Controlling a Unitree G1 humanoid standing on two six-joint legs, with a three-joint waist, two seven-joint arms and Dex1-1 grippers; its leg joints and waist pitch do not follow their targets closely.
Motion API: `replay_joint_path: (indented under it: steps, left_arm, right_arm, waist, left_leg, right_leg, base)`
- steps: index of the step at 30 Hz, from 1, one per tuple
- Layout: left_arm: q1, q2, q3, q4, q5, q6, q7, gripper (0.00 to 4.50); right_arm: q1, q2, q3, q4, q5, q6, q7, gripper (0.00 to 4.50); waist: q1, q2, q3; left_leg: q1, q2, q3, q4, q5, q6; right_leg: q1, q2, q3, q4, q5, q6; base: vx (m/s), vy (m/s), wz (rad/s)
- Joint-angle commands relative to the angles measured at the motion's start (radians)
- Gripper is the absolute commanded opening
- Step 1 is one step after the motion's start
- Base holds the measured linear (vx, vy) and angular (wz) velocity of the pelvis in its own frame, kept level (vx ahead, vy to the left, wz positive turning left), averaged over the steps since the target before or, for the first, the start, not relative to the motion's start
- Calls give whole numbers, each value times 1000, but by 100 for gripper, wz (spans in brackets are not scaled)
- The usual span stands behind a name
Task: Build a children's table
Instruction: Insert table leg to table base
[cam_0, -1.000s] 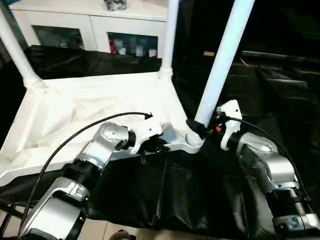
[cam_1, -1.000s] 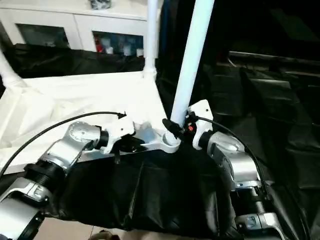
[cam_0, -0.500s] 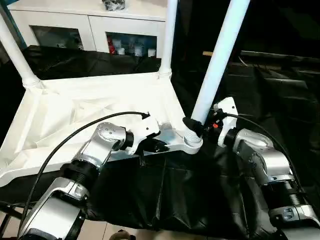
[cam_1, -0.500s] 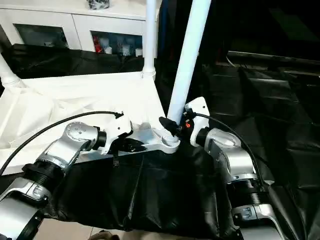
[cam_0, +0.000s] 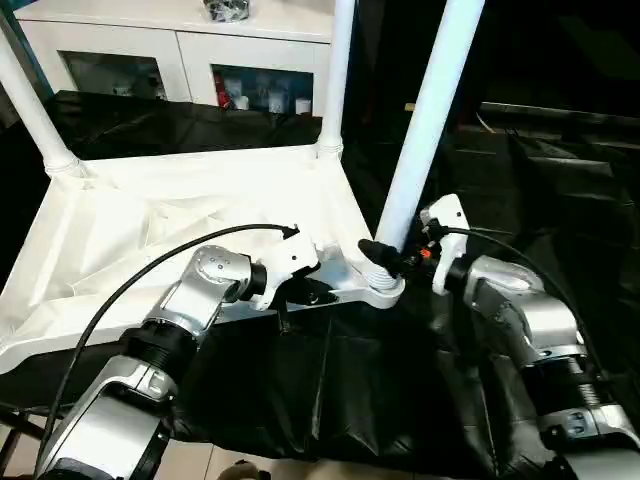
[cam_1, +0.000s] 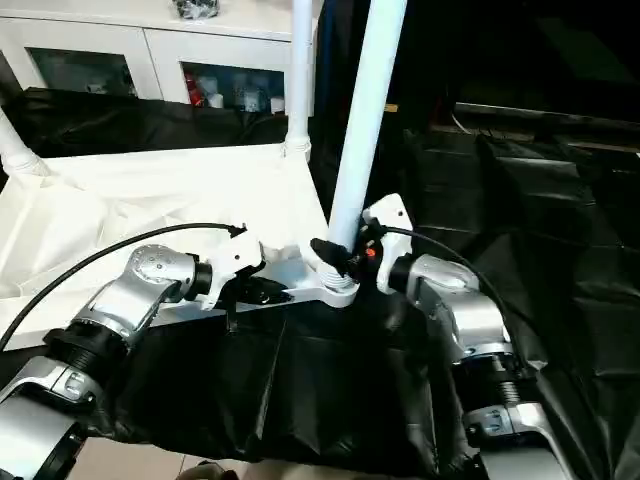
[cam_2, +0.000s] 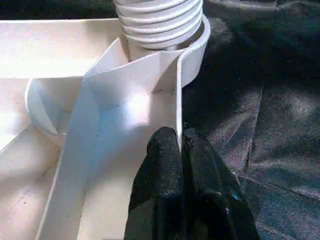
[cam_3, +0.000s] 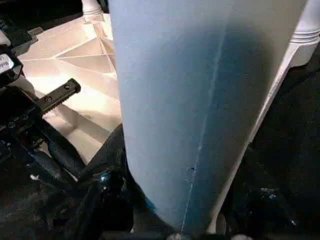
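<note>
Currently three long tapered white tube legs stand in the upturned white plastic ribbed tabletop. The right gripper clasps the nearest leg just above its corner socket; the left gripper pinches the adjacent rim. A fourth leg remains unverified.

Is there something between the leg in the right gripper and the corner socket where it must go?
Nothing visible. The leg already stands in the socket; the right gripper grips it just above.

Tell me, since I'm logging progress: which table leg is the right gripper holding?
The near-right leg, at the tabletop's nearest corner; the right gripper clamps its base.
</note>
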Motion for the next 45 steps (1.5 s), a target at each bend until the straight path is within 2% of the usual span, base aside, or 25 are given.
replay_joint_path:
  steps: [1, 3, 4, 10, 11, 13, 16, 17, 19, 20, 24, 25, 26, 29, 33, 38, 39, 45]
  left_arm:
    - [21, 1, 15, 6, -25, -7, -19, 0]
    - [21, 2, 14, 4, -27, -5, -27, 0]
    - [19, 4, 12, 3, -25, -6, -32, 0]
    - [14, 11, 10, 7, -21, -14, -38, 0]
    - [13, 14, 9, 10, -21, -20, -45, 0]
    - [14, 15, 9, 9, -21, -22, -49, 0]
    - [17, 15, 5, 0, -23, -25, -63, 0]
    - [18, 16, 4, -5, -24, -22, -67, 0]
    - [17, 16, 4, -7, -24, -20, -68, 0]
    - [13, 15, 4, -6, -23, -19, -67, 0]
    - [-1, 10, 9, 4, -18, -17, -47, 0]
    - [-3, 9, 10, 5, -17, -17, -45, 0]
    - [-7, 8, 12, 9, -16, -17, -40, 0]
    - [-15, 2, 18, 15, -18, -18, -28, 0]
    - [-23, -11, 30, 23, -23, -16, -3, 0]
    - [-32, -19, 37, 41, -18, -22, 23, 0]
    - [-32, -20, 39, 42, -18, -22, 26, 0]
    - [-37, -22, 43, 58, -16, -30, 32, 0]
  right_arm:
    - [12, -12, 10, 15, -21, 19, -1, 190]
    - [13, -13, 10, 14, -22, 20, 0, 190]
    - [15, -15, 10, 12, -22, 22, 1, 190]
    - [26, -21, 14, -10, -20, 37, 4, 190]
    - [25, -16, 14, -2, -24, 30, 0, 190]
    - [24, -13, 13, 3, -25, 25, -2, 190]
    - [14, 5, -9, 31, -13, 13, -16, 190]
    - [11, 14, -21, 46, -3, 10, -21, 190]
    - [12, 18, -31, 52, 7, 10, -21, 190]
    - [17, 26, -56, 60, 31, 14, -22, 190]
    - [43, 46, -114, 76, 87, 18, -28, 190]
    - [47, 47, -119, 79, 91, 15, -29, 190]
    - [58, 50, -126, 86, 96, 10, -30, 190]
    - [86, 57, -141, 101, 105, -7, -29, 190]
    - [129, 71, -171, 121, 111, -48, -39, 189]
    - [179, 71, -160, 83, 92, -89, -54, 189]
    - [199, 69, -155, 53, 88, -94, -63, 189]
    - [252, 69, -137, -19, 64, -109, -80, 189]
  waist:
    - [2, -19, -63]
    - [1, -20, -62]
    - [0, -16, -63]
    - [0, -16, -63]
    - [-1, -13, -63]
    - [-1, -15, -62]
    - [-4, -15, -62]
    - [-5, -10, -63]
    - [-6, -11, -63]
    - [-7, -9, -63]
    - [-3, -9, -64]
    - [-3, -1, -65]
    - [-3, -5, -64]
    - [2, -3, -63]
    - [5, -5, -63]
    - [5, -6, -59]
    - [6, -12, -58]
    - [5, -12, -56]
  left_leg:
    - [18, 57, -16, -66, -103, 65]
    - [17, 56, -16, -67, -101, 65]
    - [18, 56, -16, -66, -102, 64]
    - [19, 58, -16, -67, -102, 66]
    - [20, 58, -16, -67, -109, 63]
    - [20, 58, -16, -68, -117, 59]
    - [19, 58, -16, -68, -120, 54]
    - [20, 58, -17, -69, -122, 53]
    - [19, 58, -17, -69, -123, 52]
    - [20, 59, -17, -69, -127, 52]
    - [21, 60, -17, -69, -118, 58]
    - [20, 59, -18, -68, -117, 57]
    - [21, 59, -17, -70, -129, 55]
    - [22, 60, -17, -70, -138, 49]
    - [22, 61, -17, -71, -144, 46]
    - [23, 62, -19, -77, -176, 36]
    - [22, 62, -18, -77, -173, 38]
    - [22, 61, -17, -79, -184, 38]
  right_leg:
    - [41, -78, 42, -79, -16, -250]
    - [41, -77, 42, -79, -14, -250]
    - [41, -77, 42, -80, -13, -252]
    - [40, -77, 42, -78, 3, -259]
    - [39, -77, 42, -79, -5, -260]
    - [39, -77, 43, -80, -14, -259]
    - [40, -77, 43, -80, -16, -259]
    - [39, -77, 43, -80, -10, -262]
    - [40, -77, 43, -79, -4, -266]
    - [40, -78, 43, -79, 3, -271]
    - [40, -78, 43, -77, 26, -279]
    - [41, -79, 43, -75, 32, -281]
    - [40, -78, 43, -79, 26, -281]
    - [40, -79, 43, -80, 14, -280]
    - [40, -81, 43, -81, 5, -277]
    - [37, -81, 43, -89, -61, -258]
    - [37, -81, 44, -89, -68, -253]
    - [32, -81, 45, -96, -113, -231]
  base:
    - [0, 0, 0]
    - [0, 0, 0]
    - [0, 0, 0]
    - [0, 0, 0]
    - [0, 0, 0]
    - [0, 0, 0]
    - [0, 0, 0]
    - [0, 0, 0]
    - [0, 0, 0]
    - [0, 0, 0]
    - [0, 0, 0]
    - [0, 0, 0]
    - [0, 0, 0]
    - [0, 0, 0]
    - [0, 0, 0]
    - [0, 0, 0]
    - [0, 0, 0]
    - [0, 0, 0]
